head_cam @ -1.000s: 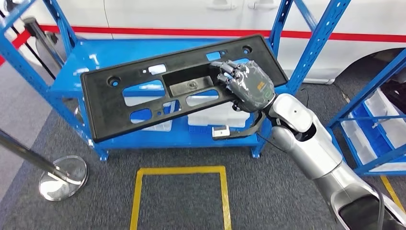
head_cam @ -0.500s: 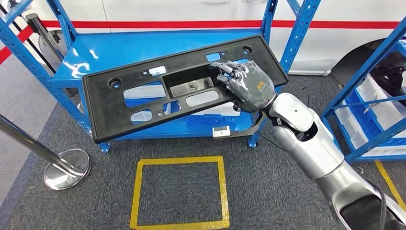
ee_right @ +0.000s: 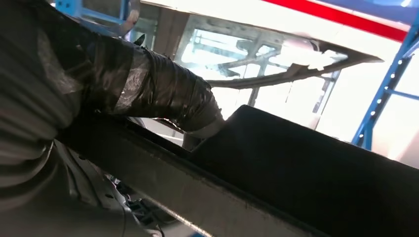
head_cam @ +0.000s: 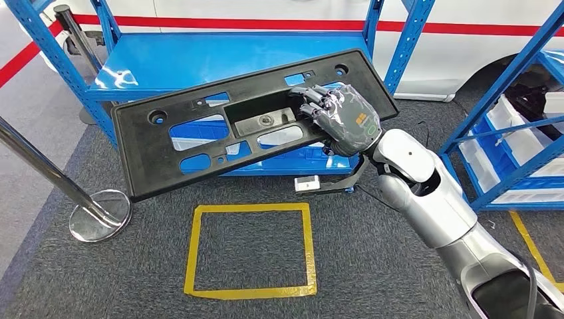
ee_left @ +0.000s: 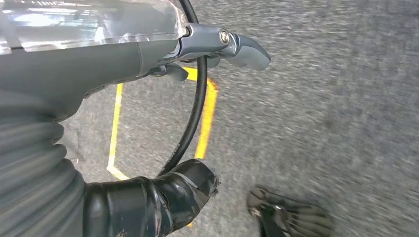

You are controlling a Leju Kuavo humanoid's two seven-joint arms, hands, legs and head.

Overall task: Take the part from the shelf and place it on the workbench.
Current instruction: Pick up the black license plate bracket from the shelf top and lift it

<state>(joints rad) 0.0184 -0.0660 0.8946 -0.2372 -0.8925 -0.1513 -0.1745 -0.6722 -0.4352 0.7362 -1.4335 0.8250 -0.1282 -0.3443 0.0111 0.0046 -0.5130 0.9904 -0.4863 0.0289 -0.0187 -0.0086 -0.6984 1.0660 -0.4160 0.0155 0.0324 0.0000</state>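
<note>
1. part [head_cam: 199, 143]: long black plastic panel with cut-outs, held tilted in the air in front of the blue shelf [head_cam: 199, 63] (above grey carpet).
2. right robot hand [head_cam: 340, 119]: fingers clamped over the part's lower edge near its right end.
3. left robot hand [ee_left: 148, 54]: over the carpet; fingers open.
4. yellow tape square [head_cam: 249, 249]: on the floor below the part.

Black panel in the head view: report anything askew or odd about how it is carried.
The black panel hangs tilted, gripped only near one end by the right hand, its long free end sloping down unsupported over the carpet.
</note>
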